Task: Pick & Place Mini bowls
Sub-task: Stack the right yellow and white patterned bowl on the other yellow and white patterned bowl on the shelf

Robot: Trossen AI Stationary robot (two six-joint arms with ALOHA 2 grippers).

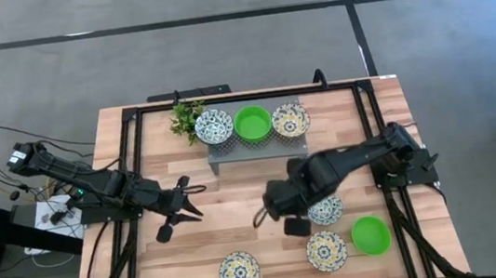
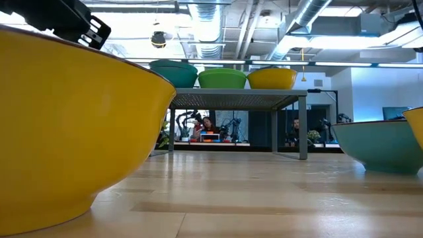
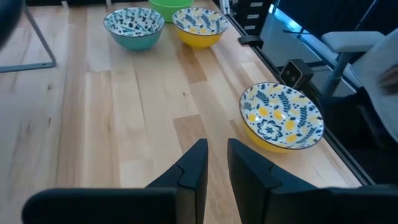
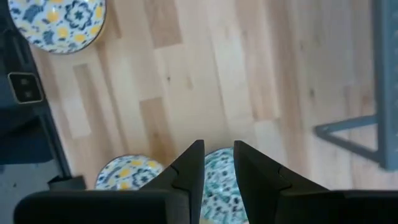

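three mini bowls [image 1: 252, 123] on grey stand [image 1: 254, 149], unlabelled

**Seven bowls, one stand, one sprig, two arms**

The high view shows seven mini bowls: two plain green ones [image 1: 253, 123] [image 1: 370, 234] and five patterned ones [image 1: 214, 125] [image 1: 291, 120] [image 1: 325, 210] [image 1: 326, 251] [image 1: 239, 272]. Three sit on the single grey stand [image 1: 231, 152], four on the table. One plant sprig [image 1: 187, 119]. Two robot arms.
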